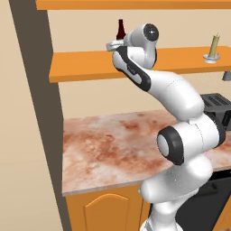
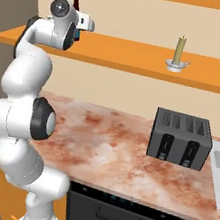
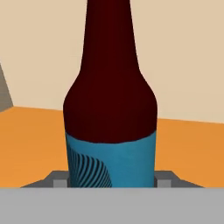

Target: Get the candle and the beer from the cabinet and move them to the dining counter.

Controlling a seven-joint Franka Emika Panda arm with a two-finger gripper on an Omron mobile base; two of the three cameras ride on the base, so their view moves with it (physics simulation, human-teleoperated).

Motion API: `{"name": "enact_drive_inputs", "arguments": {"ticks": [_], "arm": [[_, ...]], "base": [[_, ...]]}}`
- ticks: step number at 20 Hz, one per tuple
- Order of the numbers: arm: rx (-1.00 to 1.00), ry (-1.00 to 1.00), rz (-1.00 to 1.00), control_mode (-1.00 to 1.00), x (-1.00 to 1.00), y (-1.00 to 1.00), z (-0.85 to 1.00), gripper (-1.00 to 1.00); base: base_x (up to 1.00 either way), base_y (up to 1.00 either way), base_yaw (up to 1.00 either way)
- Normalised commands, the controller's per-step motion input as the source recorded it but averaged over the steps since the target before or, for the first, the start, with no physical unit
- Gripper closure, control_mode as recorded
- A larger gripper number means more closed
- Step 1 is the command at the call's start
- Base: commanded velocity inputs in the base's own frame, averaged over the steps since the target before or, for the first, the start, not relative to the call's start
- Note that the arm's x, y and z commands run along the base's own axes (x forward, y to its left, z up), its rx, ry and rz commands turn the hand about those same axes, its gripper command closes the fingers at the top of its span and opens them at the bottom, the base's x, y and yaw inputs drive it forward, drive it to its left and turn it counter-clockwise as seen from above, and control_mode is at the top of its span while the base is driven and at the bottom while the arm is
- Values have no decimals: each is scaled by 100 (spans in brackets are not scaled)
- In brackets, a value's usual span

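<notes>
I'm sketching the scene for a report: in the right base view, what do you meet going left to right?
Beer at the tool → candle on the cabinet shelf → toaster on the worktop below.

The dark brown glass bottle (image 3: 110, 87) has a bright blue label (image 3: 111, 162) with thin black curved stripes on its left part. The pale olive-yellow candle (image 2: 180, 49) stands in a whitish round dish (image 2: 176, 66). The open wooden shelf boards (image 2: 141, 56) are plain orange, and the wall (image 2: 148, 17) behind them is beige. The marble bench top (image 2: 116, 143) is reddish-beige with mottled rusty patches. The box-shaped toaster (image 2: 180, 139) is dark grey. The robot arm (image 1: 180, 99) is white with black joints.
</notes>
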Motion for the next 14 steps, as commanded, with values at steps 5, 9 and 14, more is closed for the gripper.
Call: {"name": "enact_drive_inputs", "arguments": {"ticks": [5,9,14], "arm": [[1,-12,0,-100,-70,0,-3,100],[3,0,0,-100,-60,0,10,100],[0,0,0,-100,-62,0,18,100]], "base": [[0,0,0],[0,0,0],[0,0,0]]}}
